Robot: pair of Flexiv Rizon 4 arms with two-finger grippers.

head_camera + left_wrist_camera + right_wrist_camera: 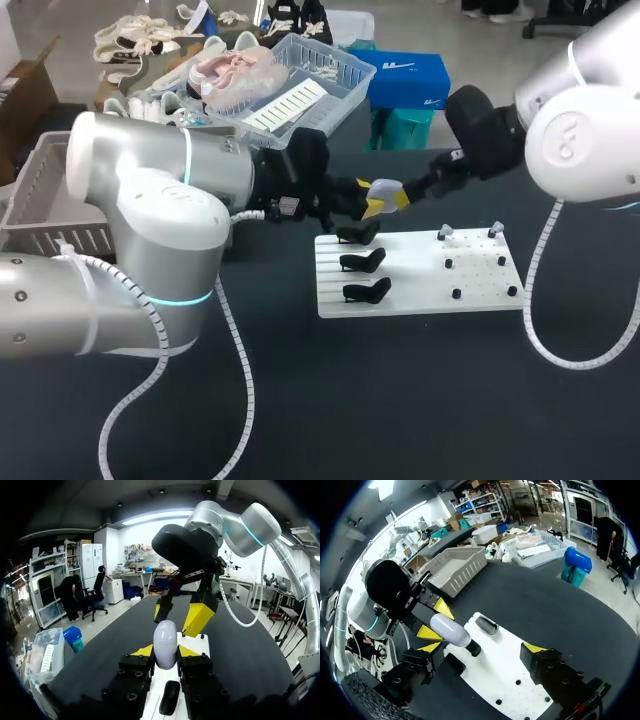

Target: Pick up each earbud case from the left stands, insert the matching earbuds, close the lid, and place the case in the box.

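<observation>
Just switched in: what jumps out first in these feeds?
The pale earbud case, clamped between the left gripper's yellow-tipped fingers above the white board. Facing it closely, the right gripper hangs open. Three black stands line the board's left side in the head view.

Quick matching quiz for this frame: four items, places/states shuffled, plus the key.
1 earbud case
2 right hand
3 black stands
4 grey basket

a open, facing the case
b on the white board
c at the table left edge
d gripped by the left hand

Pairs: 1-d, 2-a, 3-b, 4-c
</observation>
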